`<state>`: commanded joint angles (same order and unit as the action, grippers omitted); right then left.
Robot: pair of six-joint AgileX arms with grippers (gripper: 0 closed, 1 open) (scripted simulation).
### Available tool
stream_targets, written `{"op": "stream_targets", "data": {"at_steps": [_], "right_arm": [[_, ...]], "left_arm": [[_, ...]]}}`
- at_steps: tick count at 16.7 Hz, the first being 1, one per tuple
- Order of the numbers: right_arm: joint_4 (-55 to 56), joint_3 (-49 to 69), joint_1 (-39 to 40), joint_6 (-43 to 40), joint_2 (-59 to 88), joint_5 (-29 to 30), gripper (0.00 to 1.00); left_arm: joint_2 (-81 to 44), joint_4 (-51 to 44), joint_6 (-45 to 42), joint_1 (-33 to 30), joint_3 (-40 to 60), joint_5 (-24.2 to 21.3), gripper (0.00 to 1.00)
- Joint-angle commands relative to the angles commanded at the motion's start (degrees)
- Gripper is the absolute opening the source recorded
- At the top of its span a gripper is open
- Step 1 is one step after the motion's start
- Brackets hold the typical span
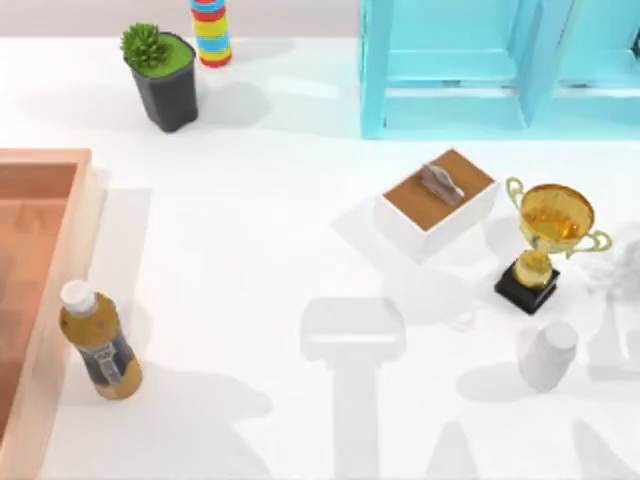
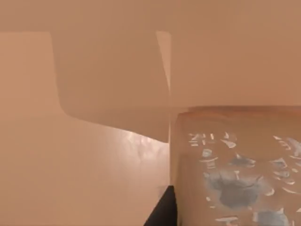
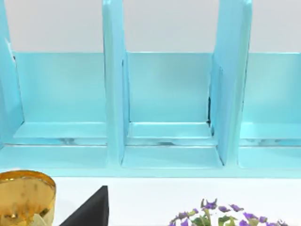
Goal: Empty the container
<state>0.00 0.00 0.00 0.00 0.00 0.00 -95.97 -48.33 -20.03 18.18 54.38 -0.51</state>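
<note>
Container (image 1: 40,160): large orange-tan wooden tray at the table's left edge, partly cut off by the top view. A bottle (image 1: 98,342) of amber liquid with a white cap sits just outside its right rim, near side. Far right: turquoise rack (image 1: 450,70); nearer, a white box (image 1: 437,203) and gold trophy (image 1: 548,240). I cannot tell the state of my left or right gripper from these views

Matt orange-tan wooden tray (image 1: 62,260) with smooth rims; glossy gold metal trophy cup (image 1: 553,222) on black base; smooth white tabletop (image 1: 260,260); satin turquoise painted shelf rack (image 1: 470,70); clear-plastic amber bottle (image 1: 98,342).
</note>
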Motion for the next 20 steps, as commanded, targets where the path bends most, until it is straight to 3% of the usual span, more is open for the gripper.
{"op": "stream_targets", "data": {"at_steps": [11,17,20], "right_arm": [[0.0,0.0,0.0,0.0,0.0,0.0,1.0],[0.0,0.0,0.0,0.0,0.0,0.0,1.0],[0.0,0.0,0.0,0.0,0.0,0.0,1.0]], "left_arm": [[6.26,-28.4,0.37,-0.34,21.73,0.01,0.0],[6.43,-29.2,0.32,-0.29,22.53,0.07,0.0],[4.36,-27.71,1.88,-3.98,24.33,0.71,0.0]]}}
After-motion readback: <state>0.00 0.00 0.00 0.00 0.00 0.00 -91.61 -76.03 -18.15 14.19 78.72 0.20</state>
